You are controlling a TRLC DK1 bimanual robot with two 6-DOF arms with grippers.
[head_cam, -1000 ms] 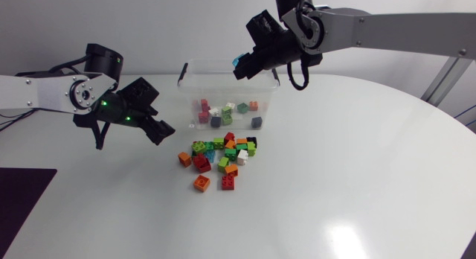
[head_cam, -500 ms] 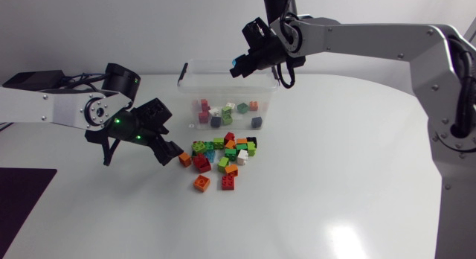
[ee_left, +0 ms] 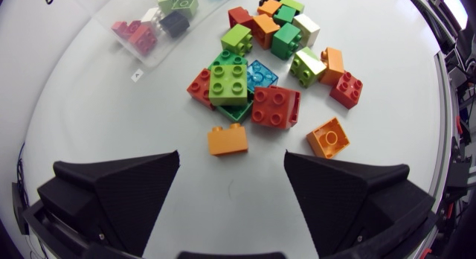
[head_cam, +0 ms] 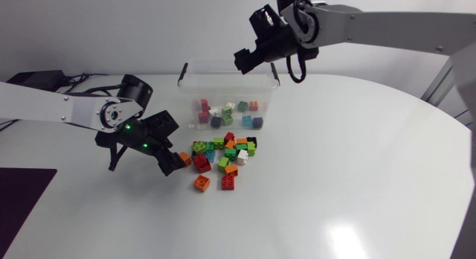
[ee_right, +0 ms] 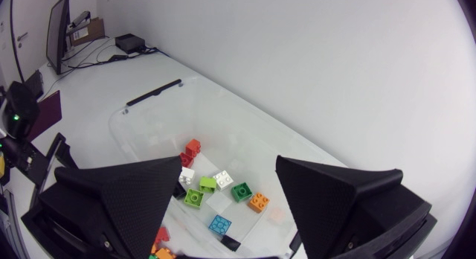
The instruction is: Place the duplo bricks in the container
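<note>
While the left gripper [head_cam: 172, 160] is being held low at the near-left edge of the pile [head_cam: 223, 156], its fingers [ee_left: 119, 184] are being kept wide apart with nothing clamped. In the left wrist view an orange brick [ee_left: 227, 140] is lying just ahead of the gap, touching neither finger. Behind it a red brick [ee_left: 276, 106], a green brick [ee_left: 228, 80] and a blue brick [ee_left: 262, 74] are sitting bunched together. A second orange brick [ee_left: 329, 137] is lying alone beside them. The pile is sitting on the table [head_cam: 357, 177] just in front of the container [head_cam: 208, 64]. The right gripper [head_cam: 248, 59] is being held above the container, fingers spread, nothing gripped. Below it several bricks [ee_right: 223, 179] are lying on the container floor: orange, white, green, blue, black, red.
</note>
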